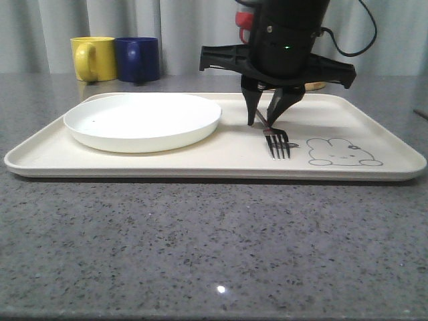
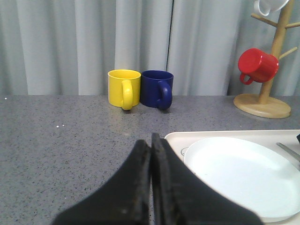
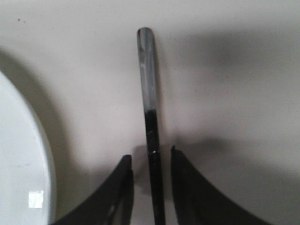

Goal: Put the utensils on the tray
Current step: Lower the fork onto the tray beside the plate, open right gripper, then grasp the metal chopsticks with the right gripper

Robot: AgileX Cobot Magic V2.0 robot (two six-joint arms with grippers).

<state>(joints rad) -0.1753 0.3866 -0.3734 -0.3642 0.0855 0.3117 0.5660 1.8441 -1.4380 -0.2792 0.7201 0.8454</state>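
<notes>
Fork [image 1: 277, 142] lies flat on the tray [image 1: 374, 175] in the front view, its handle between the spread jaws of the right gripper [image 1: 265, 115]; the end of another utensil shows at the right edge, beside the tray, so likely still to place. Left wrist view: left gripper [image 2: 151, 154], jaws pressed together, empty. Right wrist view: handle between parted jaws, seemingly untouched.

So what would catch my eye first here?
Probably the black right gripper poised over a fork lying on the cream tray, fingers open either side of its handle. Next, the white plate on the tray's left, with yellow and blue mugs behind.
</notes>
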